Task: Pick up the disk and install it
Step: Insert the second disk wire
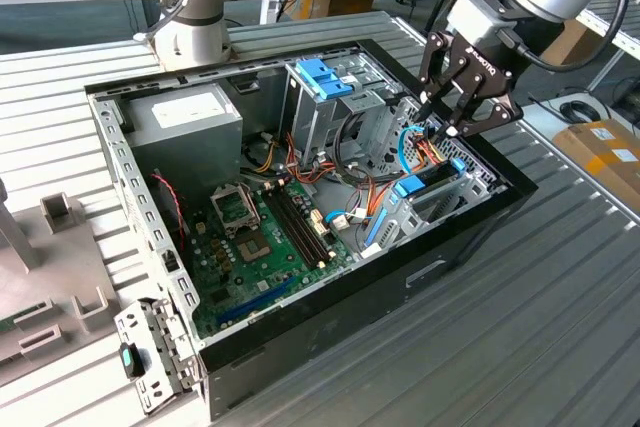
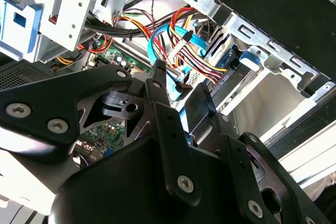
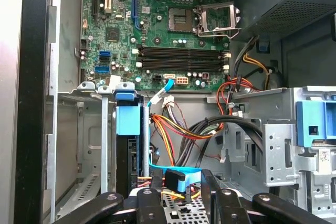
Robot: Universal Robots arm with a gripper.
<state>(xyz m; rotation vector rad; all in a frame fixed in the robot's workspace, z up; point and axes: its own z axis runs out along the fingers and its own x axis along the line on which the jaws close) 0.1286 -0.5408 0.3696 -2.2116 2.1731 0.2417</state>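
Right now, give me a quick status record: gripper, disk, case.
gripper: over the case's drive-bay end, at the exterior view's right, close above the cables
disk: standing on edge in the bay slot, blue carrier end up
contact: gripper looks apart from the disk
case: open, motherboard exposed

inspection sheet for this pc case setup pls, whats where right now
surface: ribbed metal table, open case lying on it
job's things: disk stands on edge in the bay at the case's exterior-view right end, blue frame tab up
clutter: loose bracket by the case corner
grippers: gripper above the disk's bay, holding nothing
cables: bundle beside the bay; blue ribbon
surroundings: boxes, benches behind
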